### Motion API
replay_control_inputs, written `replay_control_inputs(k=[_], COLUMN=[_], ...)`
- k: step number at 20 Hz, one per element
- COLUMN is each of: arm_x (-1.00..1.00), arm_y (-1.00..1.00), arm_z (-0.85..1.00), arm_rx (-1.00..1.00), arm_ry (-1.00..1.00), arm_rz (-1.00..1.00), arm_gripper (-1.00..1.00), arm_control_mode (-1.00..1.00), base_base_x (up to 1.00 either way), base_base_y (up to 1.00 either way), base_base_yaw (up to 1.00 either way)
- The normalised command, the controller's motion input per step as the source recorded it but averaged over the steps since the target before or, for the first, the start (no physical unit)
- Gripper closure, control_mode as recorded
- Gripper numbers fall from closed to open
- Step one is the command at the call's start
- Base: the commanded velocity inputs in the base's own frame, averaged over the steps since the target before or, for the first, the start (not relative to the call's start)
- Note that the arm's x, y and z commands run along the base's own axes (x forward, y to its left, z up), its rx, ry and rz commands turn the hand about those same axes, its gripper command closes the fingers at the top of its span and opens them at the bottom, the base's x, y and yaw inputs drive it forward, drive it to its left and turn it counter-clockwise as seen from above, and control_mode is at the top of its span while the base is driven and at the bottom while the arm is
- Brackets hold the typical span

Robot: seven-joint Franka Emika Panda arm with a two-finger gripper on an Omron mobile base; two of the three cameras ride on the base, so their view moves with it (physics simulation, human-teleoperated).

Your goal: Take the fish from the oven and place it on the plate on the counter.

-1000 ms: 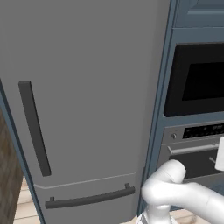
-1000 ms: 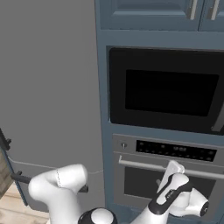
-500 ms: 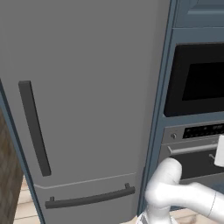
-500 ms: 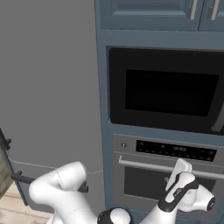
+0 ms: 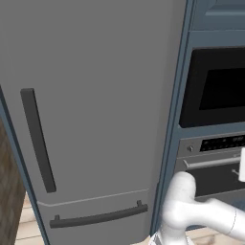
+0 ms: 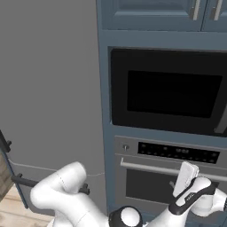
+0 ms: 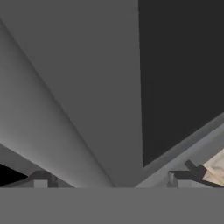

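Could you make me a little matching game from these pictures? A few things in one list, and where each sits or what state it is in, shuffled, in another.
Things:
1. oven
2. black-windowed appliance
3. fridge
4. gripper

Descriptions:
A. tall grey doors with dark bar handles, left of the blue-grey cabinet column
B. door shut, steel handle bar across it
C. open, close in front of the oven door
D. sits directly above the control strip

Pairs: 1-B, 2-D, 3-A, 4-C

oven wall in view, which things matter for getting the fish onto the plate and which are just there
For the job:
- steel-grey built-in oven, door shut, bar handle across it
- open two-finger gripper close to the door

Just there:
- black-windowed appliance above
- tall grey fridge
- blue-grey cupboards
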Motion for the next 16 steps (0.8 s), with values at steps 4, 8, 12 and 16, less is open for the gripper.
replay_control_inputs(k=[4,8,12,16], arm_x=[0.16,0.03,0.0,0.01], arm_y=[0.12,0.23,0.3,0.47], arm_z=[-0.01,-0.08,-0.04,0.0], arm_rx=[0.0,0.0,0.0,0.0], arm_ry=[-0.03,-0.13,-0.16,-0.15], arm_rz=[-0.05,-0.15,-0.21,-0.25], arm_gripper=[-1.0,-1.0,-1.0,-1.0], arm_control_mode=[-1.0,-1.0,-1.0,-1.0], base_base_x=[0.0,0.0,0.0,0.0], base_base_y=[0.0,0.0,0.0,0.0], base_base_yaw=[0.0,0.0,0.0,0.0])
